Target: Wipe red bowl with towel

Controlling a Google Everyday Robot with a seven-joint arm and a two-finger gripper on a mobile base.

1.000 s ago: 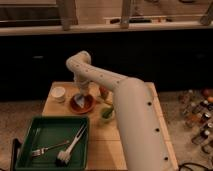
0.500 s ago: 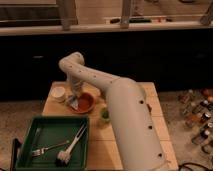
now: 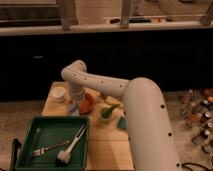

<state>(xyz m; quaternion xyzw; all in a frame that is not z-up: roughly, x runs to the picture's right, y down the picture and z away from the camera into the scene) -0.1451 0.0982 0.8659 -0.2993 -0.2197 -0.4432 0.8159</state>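
The red bowl (image 3: pixel 87 104) sits on the wooden table (image 3: pixel 110 145), right of the small white cup. My white arm reaches in from the lower right, bends at an elbow above the table's back left, and comes down to the gripper (image 3: pixel 77 102) at the bowl's left rim, hiding that side of the bowl. A small pale blue-grey patch, apparently the towel (image 3: pixel 74 108), shows just below the gripper against the bowl's left edge. Whether the gripper holds it cannot be made out.
A white cup (image 3: pixel 59 93) stands at the table's back left. A green cup (image 3: pixel 106 113) and a teal sponge (image 3: pixel 121 122) lie right of the bowl. A green tray (image 3: pixel 30 127) with a fork and a brush fills the front left. Bottles (image 3: pixel 197 112) stand at the right.
The arm has shifted and the gripper is still near the bowl's left rim. The bowl, the cups and the tray stay where they were.
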